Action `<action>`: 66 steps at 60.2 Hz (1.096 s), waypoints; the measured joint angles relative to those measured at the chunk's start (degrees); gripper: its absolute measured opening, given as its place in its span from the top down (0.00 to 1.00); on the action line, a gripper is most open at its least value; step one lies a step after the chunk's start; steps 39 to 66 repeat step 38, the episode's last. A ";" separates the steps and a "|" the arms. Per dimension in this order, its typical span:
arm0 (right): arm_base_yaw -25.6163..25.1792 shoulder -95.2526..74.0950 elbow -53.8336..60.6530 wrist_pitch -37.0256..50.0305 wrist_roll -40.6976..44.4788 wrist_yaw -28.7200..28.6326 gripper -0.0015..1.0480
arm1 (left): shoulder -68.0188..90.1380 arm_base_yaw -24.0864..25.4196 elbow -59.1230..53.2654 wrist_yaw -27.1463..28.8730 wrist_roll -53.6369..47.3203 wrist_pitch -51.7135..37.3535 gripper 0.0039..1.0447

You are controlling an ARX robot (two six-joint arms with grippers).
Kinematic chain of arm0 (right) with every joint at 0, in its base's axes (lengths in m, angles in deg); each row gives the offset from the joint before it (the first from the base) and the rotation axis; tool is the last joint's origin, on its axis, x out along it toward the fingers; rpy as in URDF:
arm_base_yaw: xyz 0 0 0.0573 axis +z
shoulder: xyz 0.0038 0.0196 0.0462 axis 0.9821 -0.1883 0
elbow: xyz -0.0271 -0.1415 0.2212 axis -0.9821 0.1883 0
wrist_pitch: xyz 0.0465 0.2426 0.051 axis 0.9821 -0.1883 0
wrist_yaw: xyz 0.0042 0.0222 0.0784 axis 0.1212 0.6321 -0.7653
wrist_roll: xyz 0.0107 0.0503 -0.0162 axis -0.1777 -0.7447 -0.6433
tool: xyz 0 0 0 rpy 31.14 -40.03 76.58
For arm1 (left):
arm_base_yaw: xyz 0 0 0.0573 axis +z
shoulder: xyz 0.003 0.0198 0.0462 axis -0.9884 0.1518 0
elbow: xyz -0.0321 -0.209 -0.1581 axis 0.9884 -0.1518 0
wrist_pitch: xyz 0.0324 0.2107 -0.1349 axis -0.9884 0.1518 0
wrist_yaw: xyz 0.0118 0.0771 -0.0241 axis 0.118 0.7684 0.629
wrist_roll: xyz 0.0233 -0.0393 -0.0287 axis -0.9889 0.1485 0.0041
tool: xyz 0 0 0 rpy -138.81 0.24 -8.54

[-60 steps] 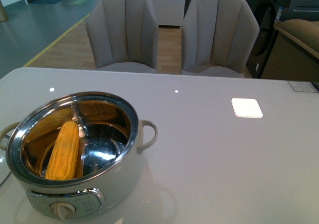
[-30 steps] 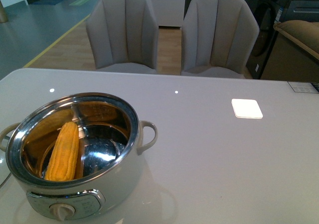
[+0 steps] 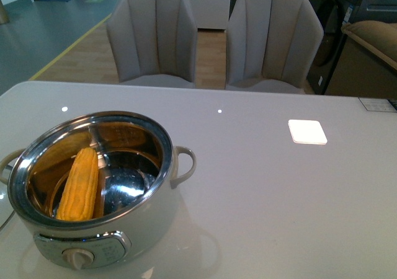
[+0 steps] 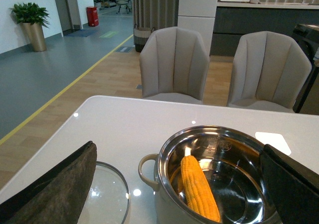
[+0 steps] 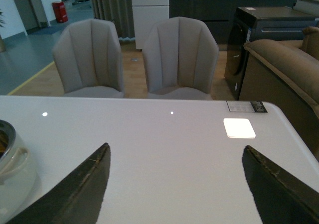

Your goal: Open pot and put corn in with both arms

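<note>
Two grey chairs face the table; corn inside lidless pot, both grippers' jaws wide, empty

A glossy white desk is carrying everything here, its surface reflecting two small ceiling lights. The pot is sitting on the desk's near left part, uncovered, its control knob facing the robot. A glass lid is lying flat on the desk just beside the pot, on the robot's left. A small white square pad is lying flat toward the far right, well apart from the pot. A printed label is lying at the far right edge.
</note>
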 joint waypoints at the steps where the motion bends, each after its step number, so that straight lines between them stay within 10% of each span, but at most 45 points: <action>1: 0.00 0.00 0.00 0.00 0.00 0.00 0.08 | 0.00 0.00 0.00 0.00 -0.02 0.00 0.06; 66: 0.00 0.00 0.00 0.00 0.02 0.00 0.08 | 0.00 0.00 0.00 0.00 0.00 0.00 0.06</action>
